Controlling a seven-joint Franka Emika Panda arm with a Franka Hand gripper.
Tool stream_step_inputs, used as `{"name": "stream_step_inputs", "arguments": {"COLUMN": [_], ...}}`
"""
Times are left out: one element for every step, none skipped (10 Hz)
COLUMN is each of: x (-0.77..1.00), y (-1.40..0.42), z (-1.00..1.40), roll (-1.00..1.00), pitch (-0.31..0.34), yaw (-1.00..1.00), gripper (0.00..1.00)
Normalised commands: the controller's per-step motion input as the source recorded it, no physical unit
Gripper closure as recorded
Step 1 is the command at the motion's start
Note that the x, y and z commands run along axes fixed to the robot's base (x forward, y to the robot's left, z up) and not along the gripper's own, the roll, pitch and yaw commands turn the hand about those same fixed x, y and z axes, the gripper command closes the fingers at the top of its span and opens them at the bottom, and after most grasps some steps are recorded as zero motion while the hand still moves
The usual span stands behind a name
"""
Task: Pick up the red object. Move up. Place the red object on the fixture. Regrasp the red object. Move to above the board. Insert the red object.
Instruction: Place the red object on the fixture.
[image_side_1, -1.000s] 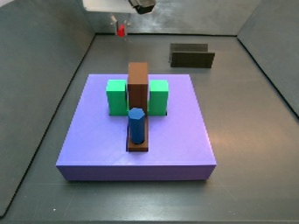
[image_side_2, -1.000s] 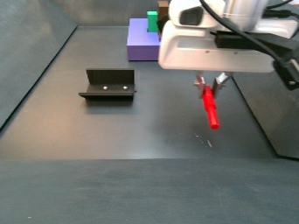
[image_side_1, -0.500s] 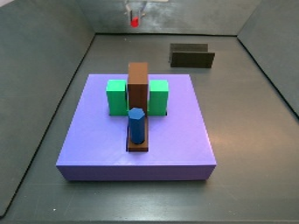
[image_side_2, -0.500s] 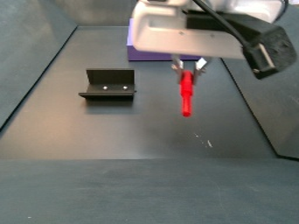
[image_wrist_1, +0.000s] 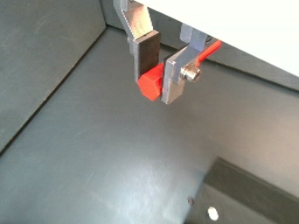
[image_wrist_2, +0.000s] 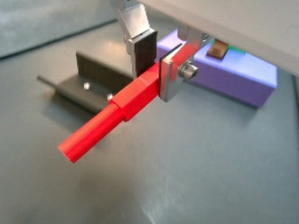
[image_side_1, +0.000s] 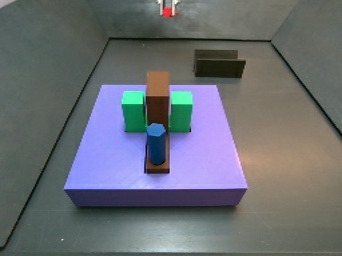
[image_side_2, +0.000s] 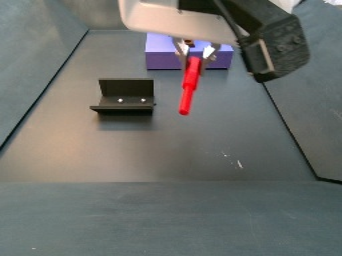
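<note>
My jaws are two flat silver plates (image_wrist_1: 163, 70) with dark pads and a round screw, under my white housing (image_side_2: 167, 15) with a black camera block (image_side_2: 274, 45).

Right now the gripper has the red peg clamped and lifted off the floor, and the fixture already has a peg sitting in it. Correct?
Not quite. The gripper does hold the red peg clamped and lifted off the floor, but the fixture has nothing in it; a side view shows it bare, apart from the peg.
</note>
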Motion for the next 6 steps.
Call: {"name": "stream_step_inputs", "arguments": {"x": [0.77, 0.69, 0.65, 0.55, 0.59, 0.63], "y": [-0.03, -0.09, -0.19, -0.43, -0.61, -0.63], "z": [0.21, 0.0, -0.19, -0.29, -0.23, -0.15], "roll": [-1.0, -0.86, -0.61, -0.39, -0.3, -0.18], "pitch": [-0.009, -0.017, -0.02, 0.0, 0.194, 0.351], "yaw": [-0.22, -0.21, -0.21, -0.15, -0.05, 0.0], "gripper": [1.0, 1.0, 1.0, 1.0, 1.0, 1.0]}}
